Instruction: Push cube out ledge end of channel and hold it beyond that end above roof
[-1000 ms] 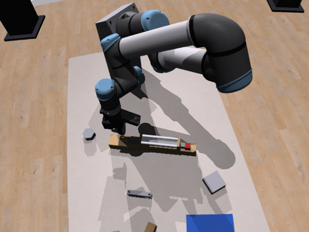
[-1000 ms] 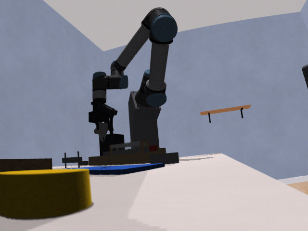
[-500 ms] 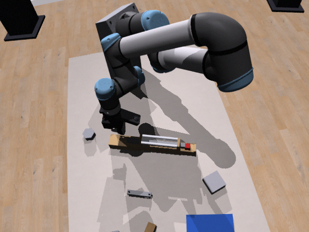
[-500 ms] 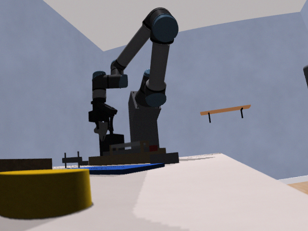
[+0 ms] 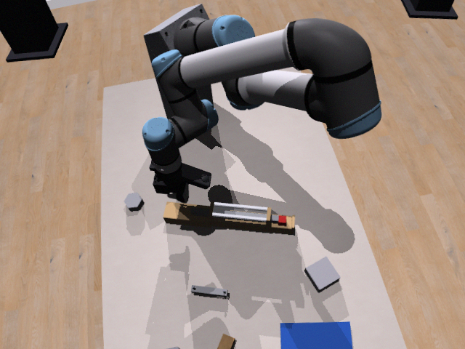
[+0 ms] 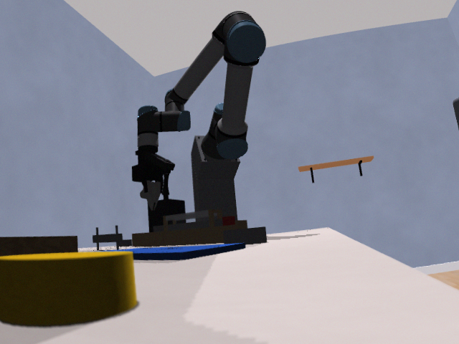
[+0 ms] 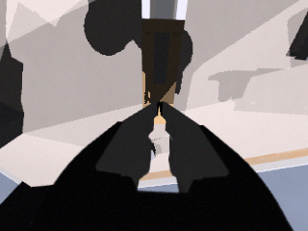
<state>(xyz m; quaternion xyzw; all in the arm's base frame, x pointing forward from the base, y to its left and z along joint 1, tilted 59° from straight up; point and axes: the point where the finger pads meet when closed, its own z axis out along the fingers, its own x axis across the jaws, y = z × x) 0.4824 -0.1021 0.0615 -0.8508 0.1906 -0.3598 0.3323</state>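
The robot arm (image 5: 240,56) (image 6: 237,99) reaches over from its pedestal on one side of the channel (image 5: 225,224) (image 6: 178,236) (image 7: 148,53), which lies lengthwise with a clear roof (image 5: 240,206) over its middle stretch. A flat blue panel (image 5: 315,334) (image 6: 178,252) lies well apart from the channel, on the side away from the pedestal. The gripper (image 5: 183,198) (image 6: 152,208) (image 7: 159,102) points down near the channel's long-ledge end, away from the roof; its jaws are together with nothing between them. Whether the tips touch the ledge, I cannot tell. A square grey block (image 5: 322,273) (image 6: 244,235) lies beyond the channel's short-ledge end, off toward the blue panel's side. A grey bar (image 5: 208,290) lies apart from the channel on that same side. A grey hexagonal piece (image 5: 133,201) is beyond the long-ledge end. The red cube (image 5: 282,219) (image 6: 228,220) sits on the channel's short ledge, outside the roofed part and inward of the raised lip, below roof height. A small grey piece (image 5: 275,217) shows between the cube and the roofed part.
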